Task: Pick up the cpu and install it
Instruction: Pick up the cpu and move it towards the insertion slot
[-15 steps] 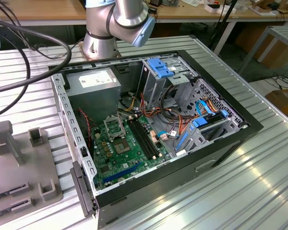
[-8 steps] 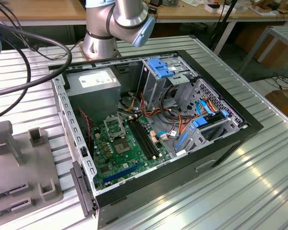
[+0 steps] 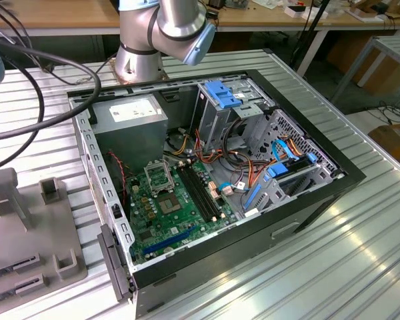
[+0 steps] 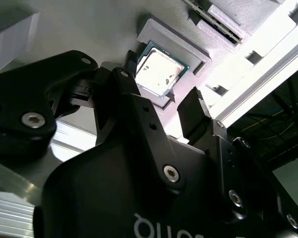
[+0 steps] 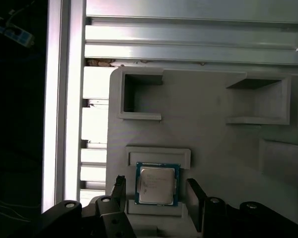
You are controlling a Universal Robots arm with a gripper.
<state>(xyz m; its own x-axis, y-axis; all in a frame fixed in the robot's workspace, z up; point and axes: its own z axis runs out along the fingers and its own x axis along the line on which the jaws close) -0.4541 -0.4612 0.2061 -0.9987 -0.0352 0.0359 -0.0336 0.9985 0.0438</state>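
Gripper (image 5: 156,183) spread and empty, you've got one fingertip (image 5: 118,191) beside one edge of the cpu (image 5: 157,184), chip flat in its grey fixture tray (image 5: 213,134) pocket, centred in the gap, other fingertip (image 5: 194,192) beside the opposite edge.

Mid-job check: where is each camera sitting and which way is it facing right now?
Exterior view: off the arm, above, looking down into the open computer case; the arm shows behind it.
First wrist view: on the wrist, facing the grey holder with the cpu; the open claw shows, straddling it.
Second wrist view: on the wrist, behind the claw's black body, facing the same cpu.
Both wrist views share cpu and claw.
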